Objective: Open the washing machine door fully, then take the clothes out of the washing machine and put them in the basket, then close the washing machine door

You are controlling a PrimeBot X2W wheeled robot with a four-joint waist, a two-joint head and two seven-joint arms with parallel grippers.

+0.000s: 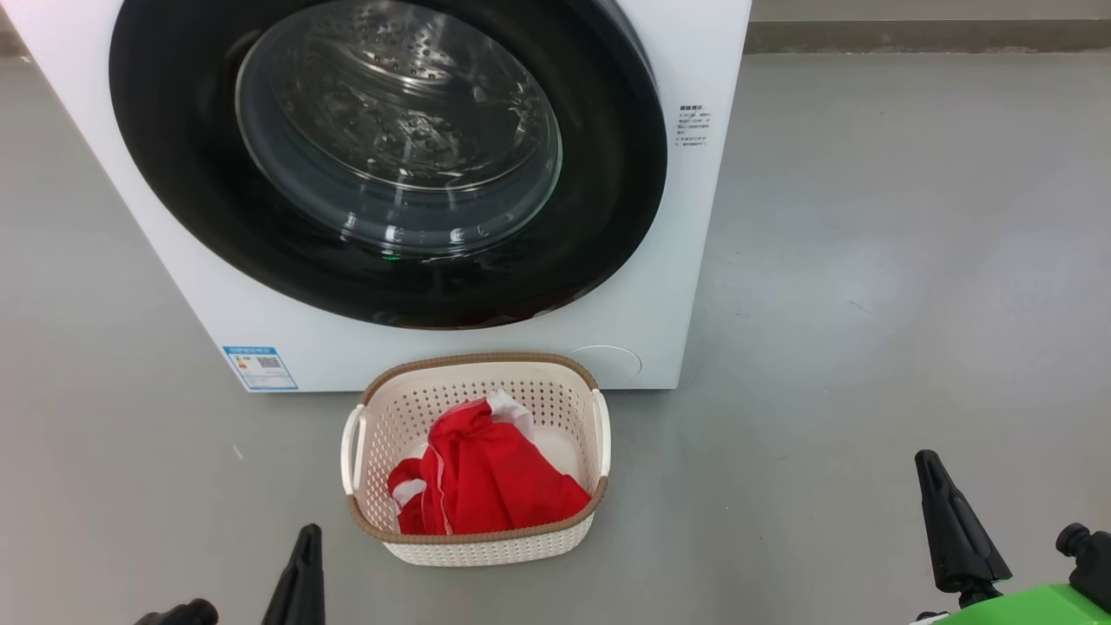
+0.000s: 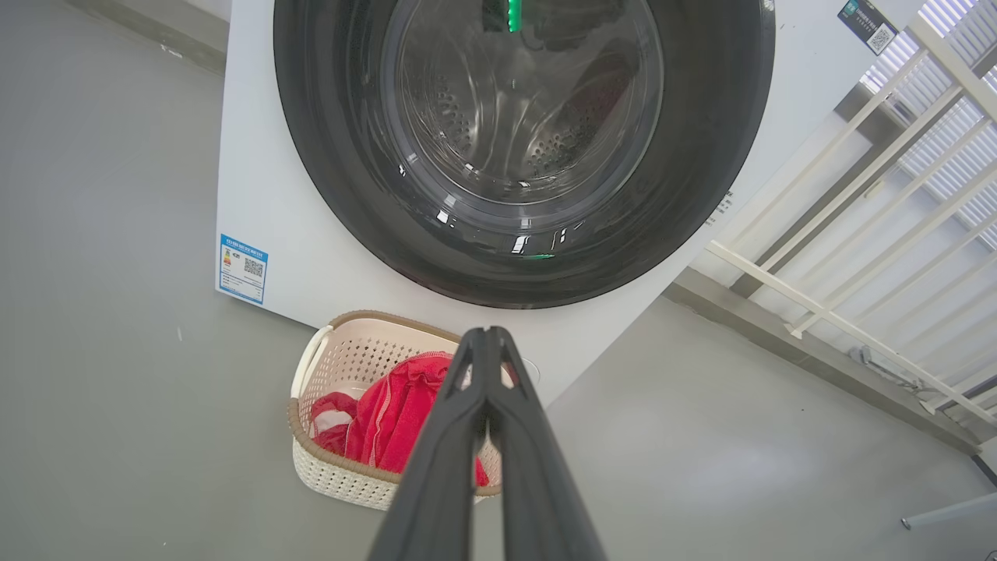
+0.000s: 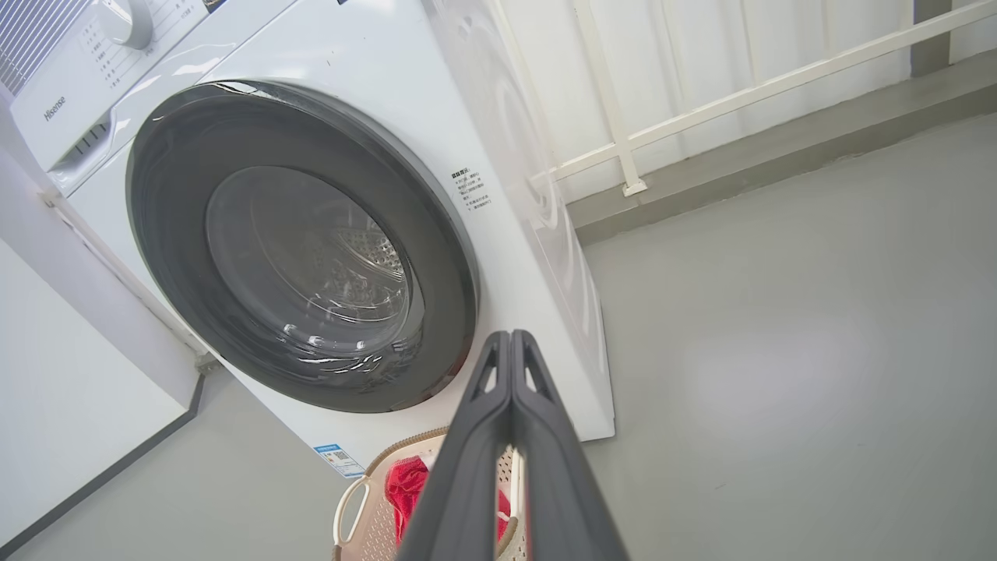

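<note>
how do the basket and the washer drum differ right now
The basket is cream plastic; the drum is shiny metal. The basket holds the red clothes; the drum looks empty. The basket is open-topped; the drum sits behind the shut door. Both have perforated walls.

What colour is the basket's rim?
Brown, woven-look, above cream perforated sides; the basket rim shows best in the head view.

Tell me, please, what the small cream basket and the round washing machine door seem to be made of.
The small cream rectangular basket looks like matt moulded plastic: even rows of holes, and a brown rim only imitating weaving. The large round washing machine door seems clear glass, perhaps hard plastic, in a glossy black rim, probably plastic: both show sharp reflections.
</note>
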